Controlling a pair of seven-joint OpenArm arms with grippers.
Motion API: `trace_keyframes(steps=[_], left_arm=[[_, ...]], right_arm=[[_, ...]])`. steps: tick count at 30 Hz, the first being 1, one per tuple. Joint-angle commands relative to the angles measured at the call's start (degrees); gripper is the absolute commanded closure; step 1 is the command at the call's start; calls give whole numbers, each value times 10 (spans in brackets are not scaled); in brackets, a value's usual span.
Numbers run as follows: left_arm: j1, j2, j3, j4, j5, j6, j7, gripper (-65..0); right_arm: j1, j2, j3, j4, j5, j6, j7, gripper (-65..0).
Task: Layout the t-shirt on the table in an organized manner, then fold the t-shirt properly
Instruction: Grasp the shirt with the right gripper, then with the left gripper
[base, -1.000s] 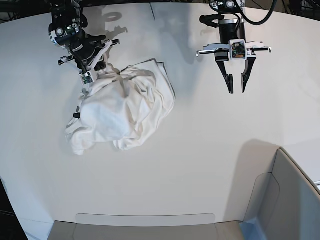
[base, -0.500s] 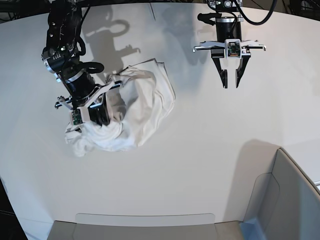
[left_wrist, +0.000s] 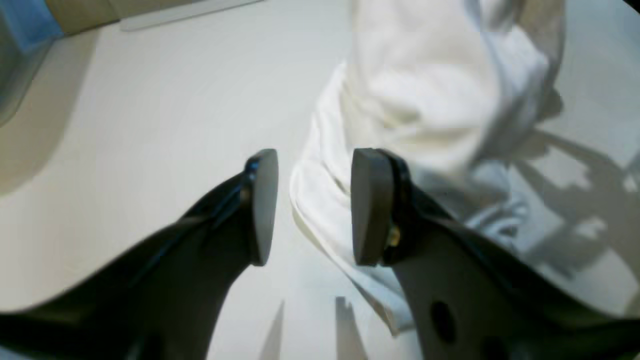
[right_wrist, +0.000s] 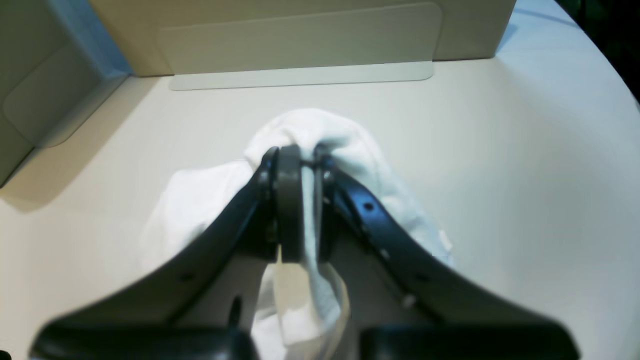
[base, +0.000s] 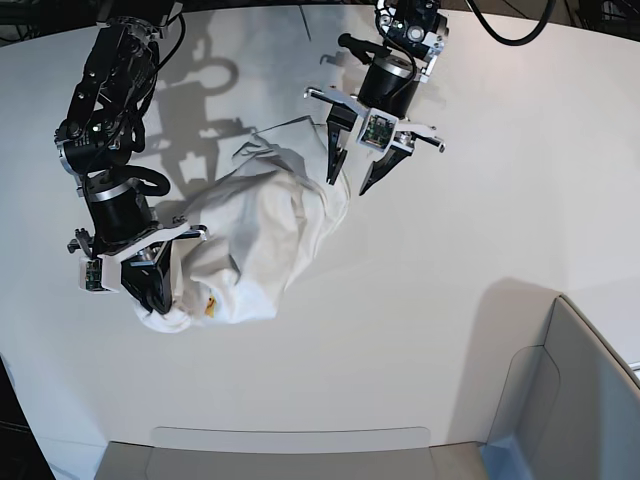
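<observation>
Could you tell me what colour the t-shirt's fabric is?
White; the t-shirt shows best in the base view.

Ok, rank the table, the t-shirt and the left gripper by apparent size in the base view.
1. table, fills most of the frame.
2. t-shirt, a crumpled heap.
3. left gripper, smallest; it sits higher, nearer the camera, so it looks bigger than it really is.

White t-shirt (base: 255, 235), white table (base: 450, 250)

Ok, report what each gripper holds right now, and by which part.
The right gripper is shut on a bunched fold at the edge of the t-shirt; which part of the shirt cannot be told. The left gripper is open over the shirt's far edge, holding nothing.
</observation>
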Motion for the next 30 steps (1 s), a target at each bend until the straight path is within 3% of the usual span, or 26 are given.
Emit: trace_keyframes(steps=[1,7,13,15,20,23,30], left_arm=[[-1,2,14,11,-2,-1,-1,-276],[-23,-7,72,11,-2,-1,83,-297],[-77,-43,151,6,-2,1,173,-296],[-91,-40,148,-9,-2,2,177,-295],[-126,-41,147,-85,-2,60,178,-295],[-136,-41,146,-101,-2,64,175,-295],[-168,-40,147,-153,-3,63,175,-295]], right_arm=[[8,3,9,7,5,1,20,0],[6,1,52,0,5,1,19,0],[-17,-43,101,0,5,1,18,0],[-30,-54,113,0,5,1,19,0],[-45,-82,162,0,5,1,20,0],[-53,-100,195,0,5,5,19,0],[-97,-105,207,0,5,6,19,0]])
